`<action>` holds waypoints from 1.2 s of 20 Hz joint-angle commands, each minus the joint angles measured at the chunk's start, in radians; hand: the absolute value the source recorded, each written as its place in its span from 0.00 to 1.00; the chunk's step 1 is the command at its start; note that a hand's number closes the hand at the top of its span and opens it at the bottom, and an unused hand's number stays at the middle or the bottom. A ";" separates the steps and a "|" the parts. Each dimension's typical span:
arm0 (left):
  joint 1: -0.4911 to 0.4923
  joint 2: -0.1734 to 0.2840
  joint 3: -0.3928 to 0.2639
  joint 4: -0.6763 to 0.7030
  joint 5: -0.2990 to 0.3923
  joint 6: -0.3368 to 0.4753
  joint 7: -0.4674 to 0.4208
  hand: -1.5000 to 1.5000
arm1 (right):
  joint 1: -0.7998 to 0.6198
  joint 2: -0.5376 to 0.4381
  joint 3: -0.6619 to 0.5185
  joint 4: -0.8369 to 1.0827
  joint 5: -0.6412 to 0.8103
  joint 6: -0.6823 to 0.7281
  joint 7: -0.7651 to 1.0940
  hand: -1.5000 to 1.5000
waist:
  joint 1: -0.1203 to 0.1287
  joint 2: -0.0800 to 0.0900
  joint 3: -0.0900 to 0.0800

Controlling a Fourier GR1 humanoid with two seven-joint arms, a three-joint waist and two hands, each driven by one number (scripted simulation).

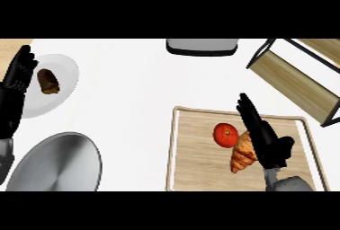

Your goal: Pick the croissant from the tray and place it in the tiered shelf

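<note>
right hand partly covers the croissant on the tray.

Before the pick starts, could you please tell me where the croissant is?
In the head view, the croissant lies on the wooden tray at lower right, touching the tomato and partly under the right robot hand.

tray: pale wood, matt | shelf: wood boards, dark frame | lid: brushed metal | tomato: glossy

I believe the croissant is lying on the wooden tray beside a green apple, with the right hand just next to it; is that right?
Not quite: the head view shows a red tomato, not a green apple. The croissant does lie beside it on the wooden tray, with the right hand next to it.
</note>
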 commanded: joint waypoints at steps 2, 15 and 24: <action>0.104 -0.062 0.000 0.066 0.044 0.014 0.062 0.50 | 0.011 -0.080 -0.077 -0.088 0.142 -0.208 0.096 1.00 | -0.047 -0.017 0.002; 0.280 -0.192 0.002 0.194 0.256 -0.073 0.226 0.50 | 0.543 -0.238 -0.238 -0.372 0.461 -0.621 0.408 0.00 | -0.118 -0.024 -0.004; 0.242 -0.219 -0.042 0.194 0.230 -0.084 0.233 0.50 | 0.706 -0.324 -0.070 -0.851 0.708 -0.451 0.851 0.00 | -0.039 -0.004 -0.003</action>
